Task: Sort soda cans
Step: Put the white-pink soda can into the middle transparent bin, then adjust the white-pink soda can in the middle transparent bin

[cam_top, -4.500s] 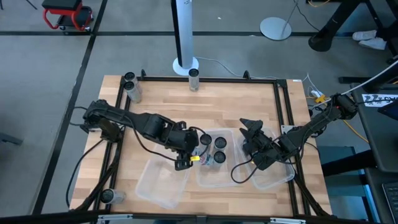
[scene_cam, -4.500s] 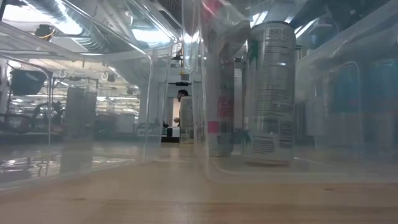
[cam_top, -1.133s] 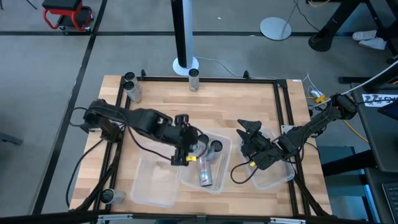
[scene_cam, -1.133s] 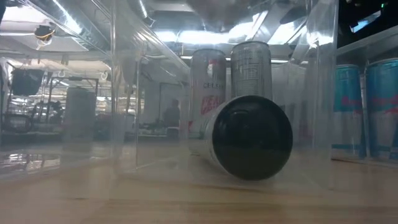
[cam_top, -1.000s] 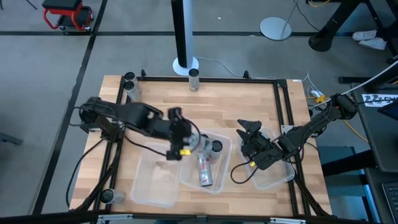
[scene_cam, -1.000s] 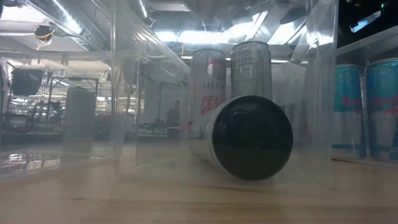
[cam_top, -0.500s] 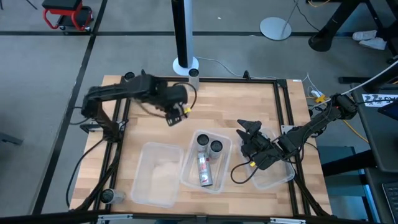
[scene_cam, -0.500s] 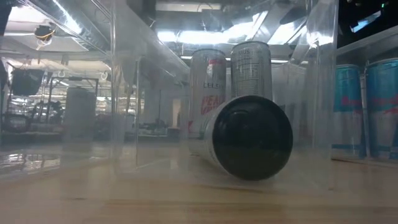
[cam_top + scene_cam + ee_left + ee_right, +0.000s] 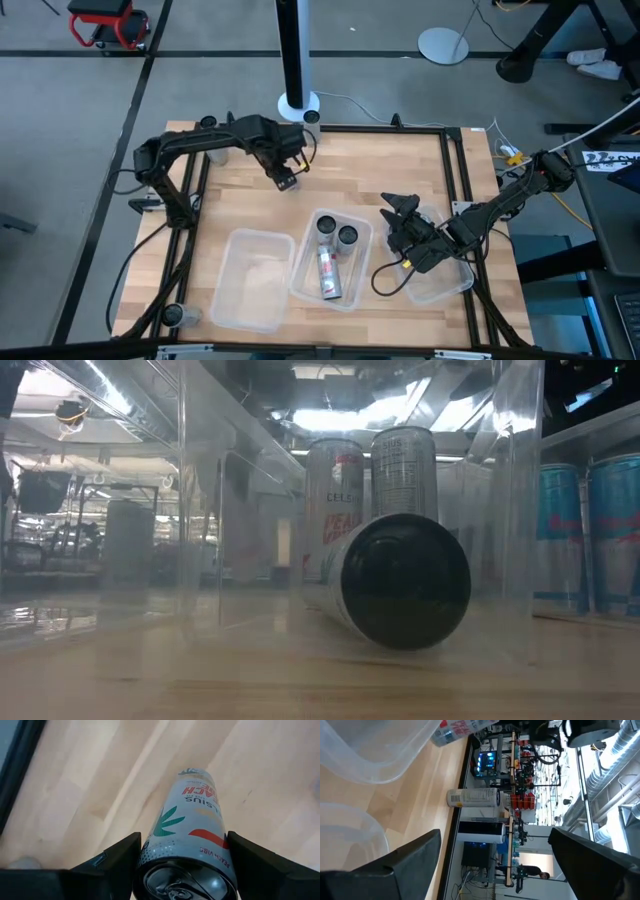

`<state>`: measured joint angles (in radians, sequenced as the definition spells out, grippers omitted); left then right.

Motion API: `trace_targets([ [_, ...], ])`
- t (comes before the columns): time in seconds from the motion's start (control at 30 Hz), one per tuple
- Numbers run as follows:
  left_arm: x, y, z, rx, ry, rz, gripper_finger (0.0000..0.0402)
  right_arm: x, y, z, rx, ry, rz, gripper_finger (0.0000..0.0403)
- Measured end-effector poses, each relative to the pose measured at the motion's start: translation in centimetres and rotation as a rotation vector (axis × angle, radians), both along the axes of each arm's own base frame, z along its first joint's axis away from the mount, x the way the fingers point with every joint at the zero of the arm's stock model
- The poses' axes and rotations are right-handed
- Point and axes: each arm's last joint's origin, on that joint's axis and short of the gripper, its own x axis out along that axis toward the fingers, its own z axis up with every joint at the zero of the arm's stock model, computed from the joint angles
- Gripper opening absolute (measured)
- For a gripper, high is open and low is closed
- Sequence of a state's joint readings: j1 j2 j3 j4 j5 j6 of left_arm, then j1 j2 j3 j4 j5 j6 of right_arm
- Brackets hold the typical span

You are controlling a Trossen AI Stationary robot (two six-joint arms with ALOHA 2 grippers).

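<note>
My left gripper [image 9: 285, 178] hangs over the far part of the table, shut on a silver can with a peach label [image 9: 192, 820]. In the high view the gripper hides that can. The middle clear bin [image 9: 300, 282] holds two upright cans [image 9: 326, 224] [image 9: 347, 236] and one lying on its side [image 9: 328, 275]. The lying can's dark end [image 9: 405, 580] faces the low camera. My right gripper [image 9: 405, 215] waits open over the right bin [image 9: 450, 285], which holds blue-white cans [image 9: 610, 530]. My left gripper pinches the peach-label can between its two fingers [image 9: 115, 862] at the upper wall just below the rim [image 9: 150, 852]. It comes from above, pointing down along the can. The can stands upright below the fingers. Whether its base touches the wood, I cannot tell.
An empty clear bin [image 9: 250, 285] sits left of the middle one. Single cans stand at the far edge [image 9: 311, 118] and the near left corner [image 9: 172, 315], and two at the far left corner. A black frame [image 9: 450, 150] rims the table, and a white pole base [image 9: 297, 103] stands behind it.
My left gripper has come down from above the middle bin's left side and swung toward the table's far edge, carrying the peach-label can away from the bin. The middle bin has shifted with its cans, and one of them now lies on its side. My right arm has kept still.
</note>
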<state>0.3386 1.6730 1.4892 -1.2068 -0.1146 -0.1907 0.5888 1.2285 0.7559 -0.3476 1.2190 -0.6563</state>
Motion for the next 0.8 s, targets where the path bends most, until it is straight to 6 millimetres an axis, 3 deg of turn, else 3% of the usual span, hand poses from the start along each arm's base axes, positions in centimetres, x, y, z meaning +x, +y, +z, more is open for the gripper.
trace_targets([
  [0.43,0.02,0.09,-0.78,-0.007,-0.004,-0.009,0.0288,0.01,0.01,0.02,0.002,-0.003,0.0,0.0372],
  [0.8,0.45,0.22,-0.6,0.011,-0.054,-0.012,0.0291,0.01,0.01,0.01,0.001,-0.002,0.0,0.0372],
])
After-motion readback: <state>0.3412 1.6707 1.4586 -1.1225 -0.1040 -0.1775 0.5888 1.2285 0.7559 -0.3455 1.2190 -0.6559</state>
